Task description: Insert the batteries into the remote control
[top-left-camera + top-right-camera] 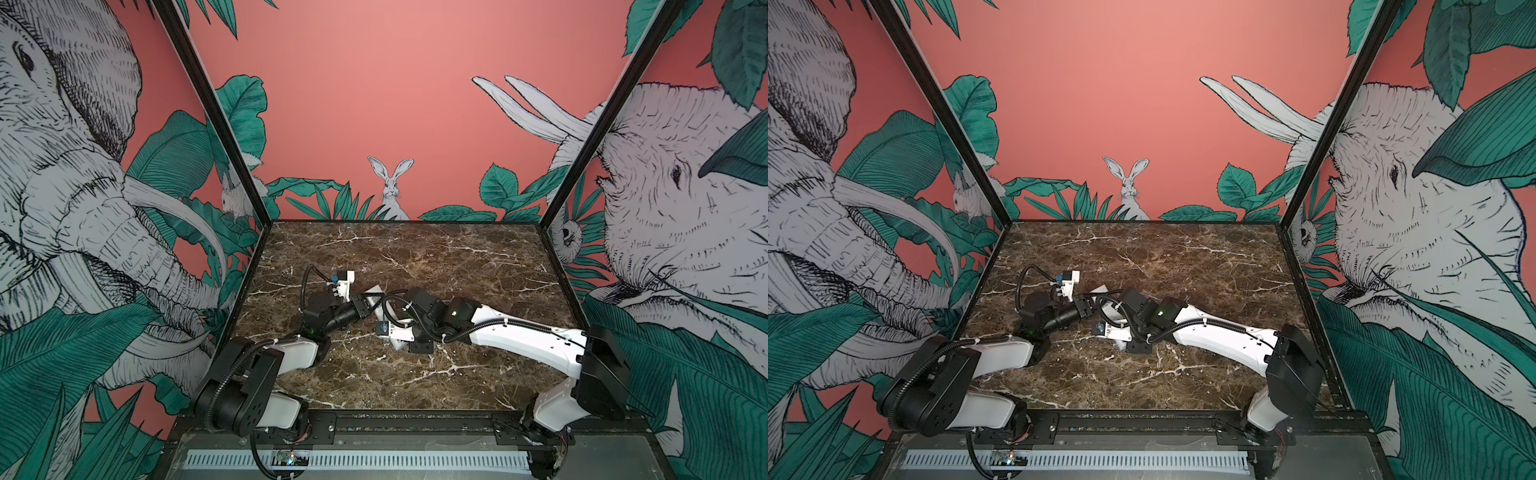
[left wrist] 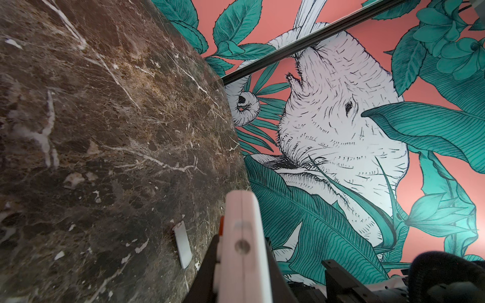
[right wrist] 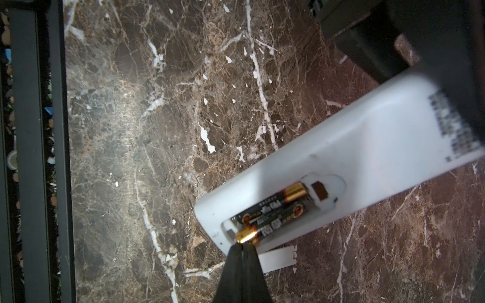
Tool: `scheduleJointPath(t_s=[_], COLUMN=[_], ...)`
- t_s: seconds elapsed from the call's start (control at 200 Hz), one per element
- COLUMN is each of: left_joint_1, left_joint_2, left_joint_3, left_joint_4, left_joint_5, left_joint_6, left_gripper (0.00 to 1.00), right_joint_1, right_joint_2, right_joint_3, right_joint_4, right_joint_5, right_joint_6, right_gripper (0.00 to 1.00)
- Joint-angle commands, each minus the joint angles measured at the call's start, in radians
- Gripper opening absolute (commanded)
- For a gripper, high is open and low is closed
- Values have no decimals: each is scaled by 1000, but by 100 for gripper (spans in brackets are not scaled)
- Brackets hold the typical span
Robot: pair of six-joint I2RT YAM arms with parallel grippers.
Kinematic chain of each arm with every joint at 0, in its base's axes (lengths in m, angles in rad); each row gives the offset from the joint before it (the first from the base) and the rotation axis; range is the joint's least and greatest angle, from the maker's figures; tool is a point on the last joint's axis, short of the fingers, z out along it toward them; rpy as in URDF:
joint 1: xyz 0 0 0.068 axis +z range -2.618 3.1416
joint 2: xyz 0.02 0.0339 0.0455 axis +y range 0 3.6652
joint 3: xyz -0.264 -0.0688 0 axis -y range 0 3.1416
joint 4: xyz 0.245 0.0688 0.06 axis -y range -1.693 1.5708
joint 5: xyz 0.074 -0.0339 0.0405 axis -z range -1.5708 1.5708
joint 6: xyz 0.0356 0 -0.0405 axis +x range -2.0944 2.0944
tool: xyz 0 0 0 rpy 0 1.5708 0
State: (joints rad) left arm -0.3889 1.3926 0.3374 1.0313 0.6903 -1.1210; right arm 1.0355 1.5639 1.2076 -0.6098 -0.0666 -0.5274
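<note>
At the right gripper [image 3: 244, 249]: closed tight, black fingertips [image 3: 232, 267] pressed together, nothing between them. Touches, tips first, the gold cap [image 3: 245, 235] of one of the batteries [image 3: 274, 223]. In the open compartment [image 3: 325, 189] in the white back of the remote control [image 3: 354, 147]: both cells side by side, lying opposite ways round, the touched cap at the compartment's edge nearest the remote's end.

At the left gripper [image 2: 240, 253]: clamped on the remote control, seen edge-on between two dark fingers [image 2: 206, 267]. Holds it towards its far end, back turned up, around the middle of the table and a little left of centre.

Just beside the remote's near end, partly hidden behind it: a small white cover plate [image 3: 278, 258], flat on the dark marble table [image 3: 157, 131].

In both top views: left arm [image 1: 291, 351] reaching in from the near left, right arm [image 1: 523, 332] from the near right, wrists meeting over the remote. Around the table: black frame posts [image 1: 216, 124] and pink walls [image 1: 374, 83] printed with green leaves, elephants and a rabbit [image 1: 390, 183].
</note>
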Motion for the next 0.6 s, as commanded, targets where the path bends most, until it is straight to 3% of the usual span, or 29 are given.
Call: scheduleJointPath(t_s=[0.0, 0.59], left_joint_1=[-15, -15], left_joint_2=[-14, -24], left_joint_3=[6, 6], left_joint_4=[95, 95], left_joint_5=[101, 118], left_joint_6=[-75, -74], left_gripper=[0, 0], right_joint_1=[0, -1], right_joint_2=[28, 79], right_joint_3=[27, 58], right_joint_4=[90, 86], right_joint_5=[28, 34], right_joint_6=[-3, -5], right_gripper=[4, 4])
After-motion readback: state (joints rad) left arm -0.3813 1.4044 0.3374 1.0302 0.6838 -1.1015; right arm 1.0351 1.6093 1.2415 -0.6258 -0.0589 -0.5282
